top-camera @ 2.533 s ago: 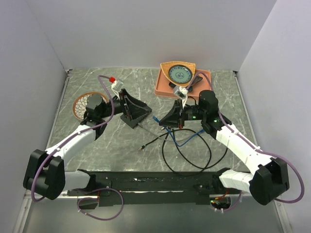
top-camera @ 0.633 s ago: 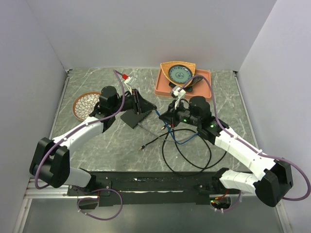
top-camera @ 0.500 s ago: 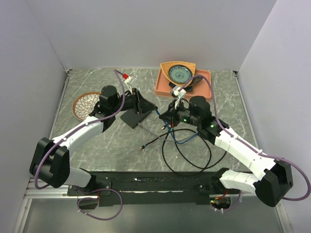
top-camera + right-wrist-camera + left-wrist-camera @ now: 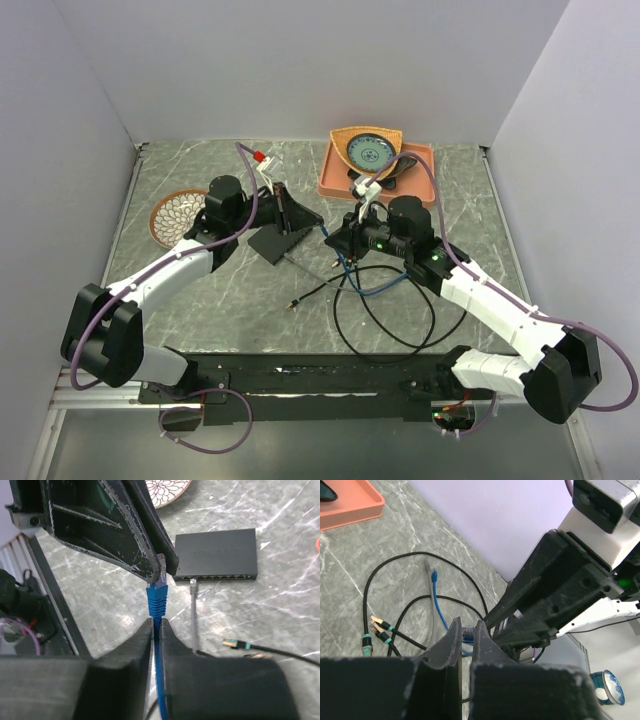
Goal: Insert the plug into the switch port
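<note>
A blue cable ends in a plug (image 4: 158,597) with a clear tip. My left gripper (image 4: 161,572) is shut on that tip, which sits between its fingertips (image 4: 466,625) in the left wrist view. My right gripper (image 4: 157,622) straddles the blue cable just behind the plug, with a thin gap beside the cable. Both grippers meet above the table's middle (image 4: 326,232). The flat black switch box (image 4: 217,554) lies on the table beyond them. The switch port row (image 4: 215,576) runs along the box's near edge, apart from the plug.
A grey cable's plug (image 4: 193,585) lies just in front of the ports. Gold-tipped plugs (image 4: 232,642) and black cable loops (image 4: 385,320) lie on the marble. An orange tray (image 4: 335,185) with a bowl sits at the back. A patterned plate (image 4: 172,215) lies at the left.
The arms came a little closer together. My left gripper has closed on the plug's tip, and my right gripper's jaws have eased slightly off the cable.
</note>
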### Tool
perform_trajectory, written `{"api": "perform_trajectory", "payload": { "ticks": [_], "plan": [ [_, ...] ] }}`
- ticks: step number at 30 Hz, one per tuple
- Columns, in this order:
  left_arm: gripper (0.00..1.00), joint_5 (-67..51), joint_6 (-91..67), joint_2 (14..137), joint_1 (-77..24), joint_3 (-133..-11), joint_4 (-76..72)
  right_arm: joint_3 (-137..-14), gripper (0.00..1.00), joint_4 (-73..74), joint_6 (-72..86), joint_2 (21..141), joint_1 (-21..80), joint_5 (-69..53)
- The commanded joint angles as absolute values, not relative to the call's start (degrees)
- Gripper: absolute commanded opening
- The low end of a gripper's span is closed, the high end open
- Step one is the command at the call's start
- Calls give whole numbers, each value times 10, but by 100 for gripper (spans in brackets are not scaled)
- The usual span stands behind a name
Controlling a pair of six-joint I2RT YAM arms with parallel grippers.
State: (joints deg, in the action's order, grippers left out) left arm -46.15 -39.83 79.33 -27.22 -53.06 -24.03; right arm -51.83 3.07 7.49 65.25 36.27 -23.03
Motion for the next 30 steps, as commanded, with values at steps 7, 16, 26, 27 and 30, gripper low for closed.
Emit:
{"api": "perform_trajectory", "payload": {
  "ticks": [7, 16, 26, 27, 30],
  "plan": [
    [1, -474, -374, 746, -274, -510, -295, -506, 73, -108, 136, 641, 276, -438],
    [1, -533, -412, 732, -285, -479, -411, -480, 79, -249, 240, 671, 250, -585],
    [1, -512, -403, 714, -295, -478, -398, -474, 55, -266, 264, 693, 250, -580],
    [1, -512, -403, 715, -296, -481, -396, -471, 53, -273, 265, 692, 250, -580],
    [1, -512, -403, 718, -299, -482, -396, -465, 33, -287, 279, 693, 250, -584]
  ]
}}
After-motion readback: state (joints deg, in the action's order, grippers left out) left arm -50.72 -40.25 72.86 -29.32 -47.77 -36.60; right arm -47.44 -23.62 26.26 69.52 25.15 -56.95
